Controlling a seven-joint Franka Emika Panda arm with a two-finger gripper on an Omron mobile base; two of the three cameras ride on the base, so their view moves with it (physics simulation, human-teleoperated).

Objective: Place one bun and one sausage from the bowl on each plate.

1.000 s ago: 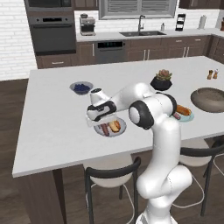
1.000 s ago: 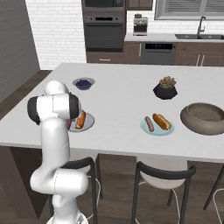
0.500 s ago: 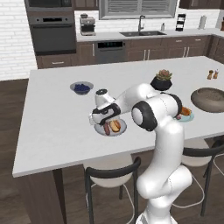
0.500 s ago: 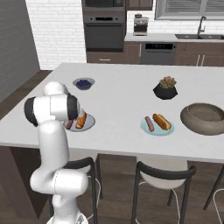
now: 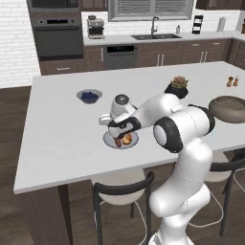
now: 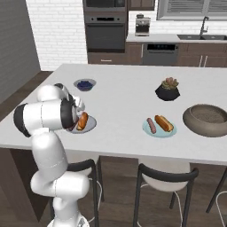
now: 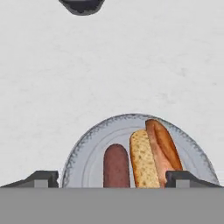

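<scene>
Hovering low over the light grey plate (image 5: 109, 142) in the left base view, the gripper (image 5: 119, 137) sits at the near-left part of the white island counter (image 5: 57, 129). A bun (image 5: 127, 139) and a sausage (image 5: 117, 142) show on that plate just under the hand. Behind it stand a small bowl of blue berries (image 5: 89, 95) and a black plant pot (image 5: 177, 88), and the large stone-like bowl (image 5: 229, 108) rests at the counter's right end, well apart from the hand.

From the right base view, the grey plate (image 6: 91, 125) lies close to the counter's (image 6: 128, 97) near edge, partly hidden by the arm, with a bun (image 6: 83, 120) lying on it. Further right, the teal plate (image 6: 159, 131) carries a second sausage (image 6: 151, 125) and a second bun (image 6: 163, 123) side by side. The big bowl (image 6: 208, 119) stands just beyond that plate, while the plant pot (image 6: 168, 90) and the berry bowl (image 6: 84, 84) are farther back.

Through the hand view, the two dark fingertips (image 7: 40, 177) stand far apart, one at each side of the grey plate (image 7: 94, 142), and nothing is between them: the gripper (image 7: 113, 178) is released. The sausage (image 7: 116, 166) lies on the plate with the bun (image 7: 153, 152) close by on its right. The berry bowl's (image 7: 82, 5) dark edge shows at the top.
</scene>
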